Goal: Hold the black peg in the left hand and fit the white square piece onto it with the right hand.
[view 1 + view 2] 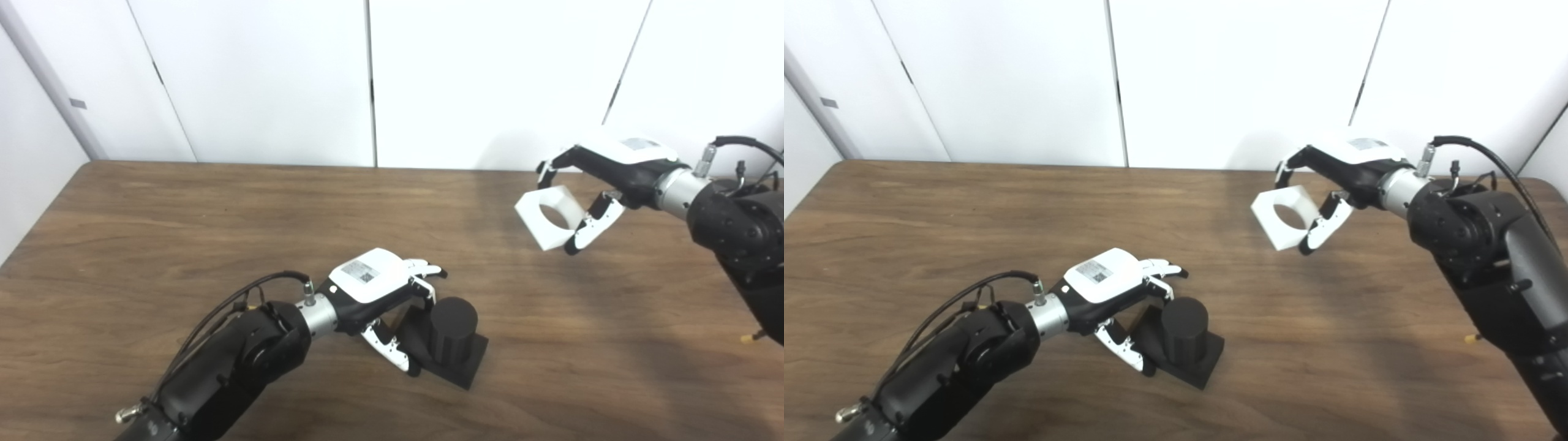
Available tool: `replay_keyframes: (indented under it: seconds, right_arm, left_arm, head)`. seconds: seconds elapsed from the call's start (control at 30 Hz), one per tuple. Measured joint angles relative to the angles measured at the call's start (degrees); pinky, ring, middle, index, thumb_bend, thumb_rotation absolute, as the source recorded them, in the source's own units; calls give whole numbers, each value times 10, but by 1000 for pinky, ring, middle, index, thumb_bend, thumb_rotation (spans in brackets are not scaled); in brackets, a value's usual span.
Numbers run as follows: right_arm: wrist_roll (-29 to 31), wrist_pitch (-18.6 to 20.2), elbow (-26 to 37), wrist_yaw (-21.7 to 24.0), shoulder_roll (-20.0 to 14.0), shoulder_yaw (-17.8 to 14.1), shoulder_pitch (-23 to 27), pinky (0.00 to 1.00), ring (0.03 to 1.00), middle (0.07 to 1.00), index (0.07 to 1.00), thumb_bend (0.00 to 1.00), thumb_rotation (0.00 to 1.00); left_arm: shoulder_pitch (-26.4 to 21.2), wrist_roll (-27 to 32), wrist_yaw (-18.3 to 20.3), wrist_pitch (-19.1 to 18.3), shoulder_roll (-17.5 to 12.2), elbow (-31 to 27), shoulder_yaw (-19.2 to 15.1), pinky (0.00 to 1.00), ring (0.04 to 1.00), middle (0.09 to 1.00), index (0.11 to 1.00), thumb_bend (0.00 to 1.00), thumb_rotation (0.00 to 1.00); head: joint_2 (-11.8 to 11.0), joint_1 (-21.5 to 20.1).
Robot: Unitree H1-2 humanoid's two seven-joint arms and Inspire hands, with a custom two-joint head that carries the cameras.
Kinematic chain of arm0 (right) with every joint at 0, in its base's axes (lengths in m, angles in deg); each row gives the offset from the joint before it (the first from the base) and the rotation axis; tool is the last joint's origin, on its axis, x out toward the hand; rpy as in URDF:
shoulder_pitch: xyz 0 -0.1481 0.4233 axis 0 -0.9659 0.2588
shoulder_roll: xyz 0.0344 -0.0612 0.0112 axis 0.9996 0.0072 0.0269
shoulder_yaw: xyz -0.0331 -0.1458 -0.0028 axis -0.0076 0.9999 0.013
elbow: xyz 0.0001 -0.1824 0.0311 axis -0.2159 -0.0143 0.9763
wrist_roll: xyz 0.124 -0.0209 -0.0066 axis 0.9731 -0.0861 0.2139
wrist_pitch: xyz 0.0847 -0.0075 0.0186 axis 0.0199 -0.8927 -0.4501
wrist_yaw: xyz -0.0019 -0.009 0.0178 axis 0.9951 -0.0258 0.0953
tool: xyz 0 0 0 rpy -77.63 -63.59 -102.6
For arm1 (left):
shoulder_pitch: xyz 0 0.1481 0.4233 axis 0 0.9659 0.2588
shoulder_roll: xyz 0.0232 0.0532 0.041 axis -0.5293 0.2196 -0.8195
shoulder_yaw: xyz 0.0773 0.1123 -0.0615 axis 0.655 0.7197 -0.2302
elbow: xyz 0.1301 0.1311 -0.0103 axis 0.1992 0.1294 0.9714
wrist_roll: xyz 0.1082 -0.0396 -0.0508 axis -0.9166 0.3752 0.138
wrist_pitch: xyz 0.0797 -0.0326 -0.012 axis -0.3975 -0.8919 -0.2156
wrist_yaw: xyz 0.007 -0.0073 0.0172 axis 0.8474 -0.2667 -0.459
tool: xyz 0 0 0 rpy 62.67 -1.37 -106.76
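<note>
The black peg (452,331) is a short round post on a square black base, standing on the wooden table (184,233) near the front centre. My left hand (380,294) sits at its left side, thumb low against the base edge and fingers curled over the far side of the base. The white square piece (549,217), with a round hole through it, hangs above the table at the right. My right hand (597,184) is shut on it, thumb under its near edge and fingers over the top. The piece is well apart from the peg.
White wall panels (367,79) stand behind the table's far edge. The right arm's black forearm (741,245) reaches in along the right side. Bare wood lies between the two hands.
</note>
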Motion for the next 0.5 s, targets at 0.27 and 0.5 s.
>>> replay_keyframes:
  seconds: [0.27,0.5]
  right_arm:
    - [17,0,62,25,15,4,-1,773,858,804,479,521,128]
    - [13,15,107,58,25,11,-10,812,864,809,479,522,128]
  left_arm:
    - [-1,-1,3,-2,1,0,0,782,926,921,492,522,75]
    - [-2,-3,4,-2,2,0,0,767,924,919,492,523,74]
  head:
    - [2,-8]
    - [3,-11]
